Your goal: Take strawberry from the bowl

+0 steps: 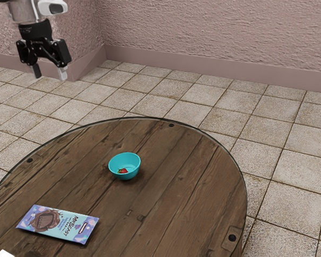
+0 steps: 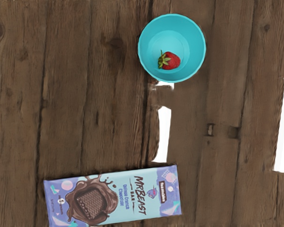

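the pincer (image 1: 50,74) hangs open and empty; well below it, the strawberry (image 2: 171,61) lies inside the turquoise bowl (image 2: 197,47), the chocolate bar (image 2: 114,196) on the table (image 1: 176,187).

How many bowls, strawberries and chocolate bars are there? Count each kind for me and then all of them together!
Bowl: 1
Strawberry: 1
Chocolate bar: 1
Total of these: 3
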